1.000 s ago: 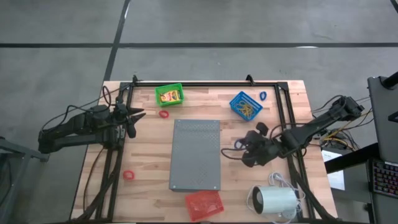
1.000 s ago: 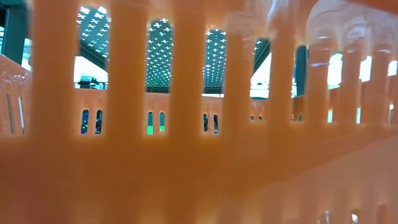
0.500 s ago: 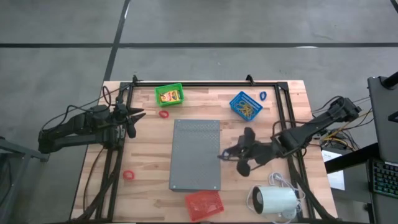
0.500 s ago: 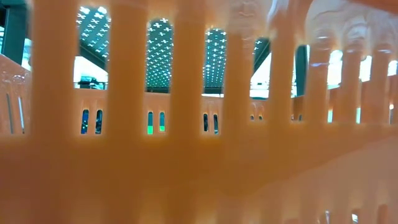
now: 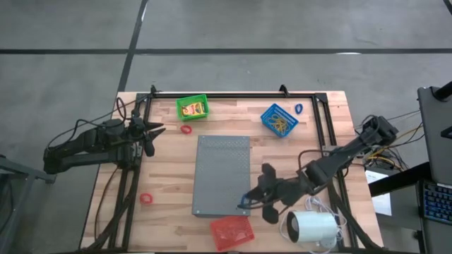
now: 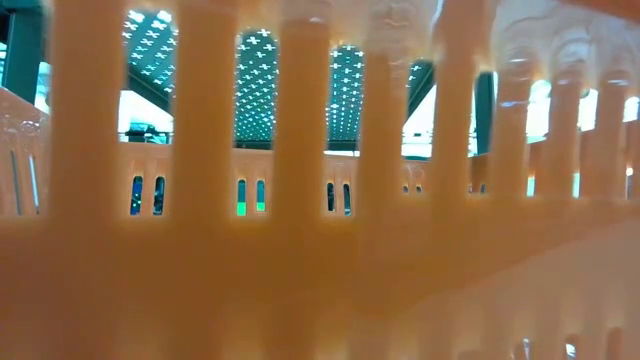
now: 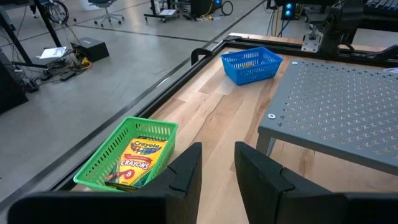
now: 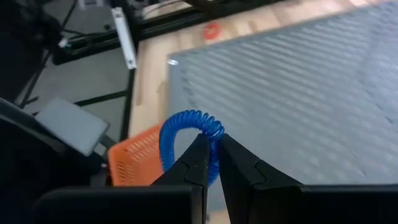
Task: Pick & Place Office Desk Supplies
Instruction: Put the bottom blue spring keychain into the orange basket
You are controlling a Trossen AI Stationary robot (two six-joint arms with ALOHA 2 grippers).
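Two arms | right fingers pinching blue ring at slab edge | left fingers spread

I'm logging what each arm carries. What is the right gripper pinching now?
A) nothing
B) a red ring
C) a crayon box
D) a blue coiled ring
D: in the right wrist view the right gripper is closed on a blue coiled ring, above the edge of the grey perforated slab near the orange basket.
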